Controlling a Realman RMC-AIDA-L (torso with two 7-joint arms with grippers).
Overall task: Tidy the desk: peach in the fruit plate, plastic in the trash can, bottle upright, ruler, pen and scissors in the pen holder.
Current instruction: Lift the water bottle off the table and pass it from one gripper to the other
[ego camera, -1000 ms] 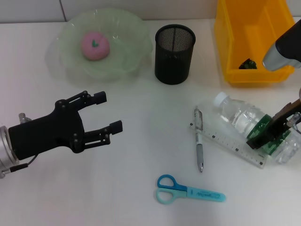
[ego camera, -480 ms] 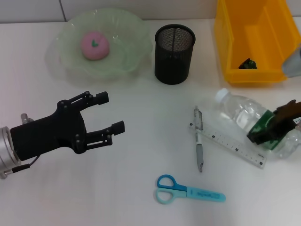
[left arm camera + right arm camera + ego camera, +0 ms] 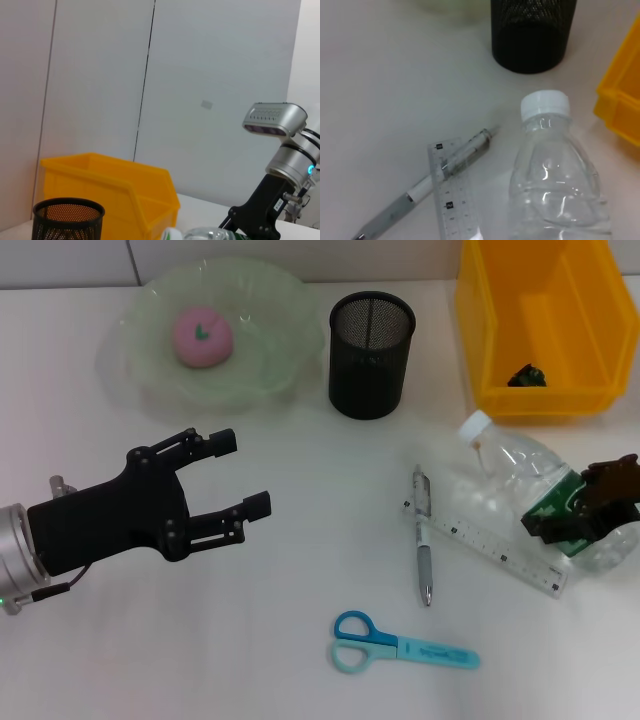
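The bottle [image 3: 520, 485] has tilted, cap end lifted; the right pincer [image 3: 585, 510] clamps its body at right, the left pincer [image 3: 232, 475] spread wide at left.

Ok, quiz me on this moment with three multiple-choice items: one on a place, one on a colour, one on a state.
1. Where is the pink peach?
A. pale green fruit plate
B. yellow bin
C. black mesh pen holder

2. What colour are the scissors' handles?
A. red
B. blue
C. black

3. How is the clear plastic bottle?
A. standing upright
B. lying or tilted low
C. inside the bin

Answers:
A: the pink peach sits in the pale green fruit plate.
B: the scissors have blue and light blue handles.
B: the clear plastic bottle is tilted low beside the transparent ruler, the right gripper at its label.
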